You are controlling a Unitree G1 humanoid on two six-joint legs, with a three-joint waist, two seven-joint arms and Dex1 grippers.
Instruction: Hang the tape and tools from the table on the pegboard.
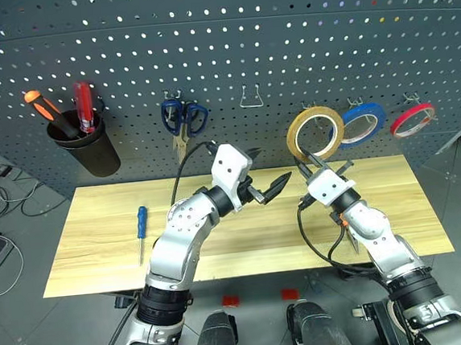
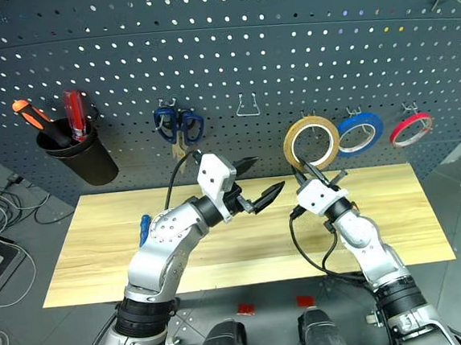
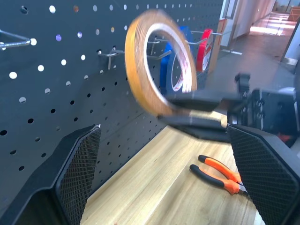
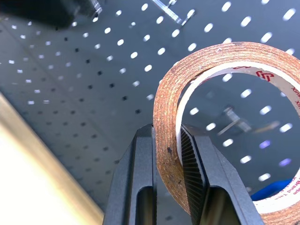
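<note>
1. Your right gripper (image 1: 314, 162) is pinching the tan tape (image 1: 314, 134) by its lower rim, holding it upright just in front of the pegboard (image 1: 220, 52).
2. Your left gripper (image 1: 268, 172) is hovering over the tabletop (image 1: 98, 232), jaws spread wide.
3. The blue screwdriver (image 1: 141, 230) is lying at your left; the pliers (image 3: 219, 172) are lying under your right arm.
4. A blue tape ring (image 1: 361, 122) and dark-blue scissors (image 1: 183, 120) are hanging beyond.
</note>
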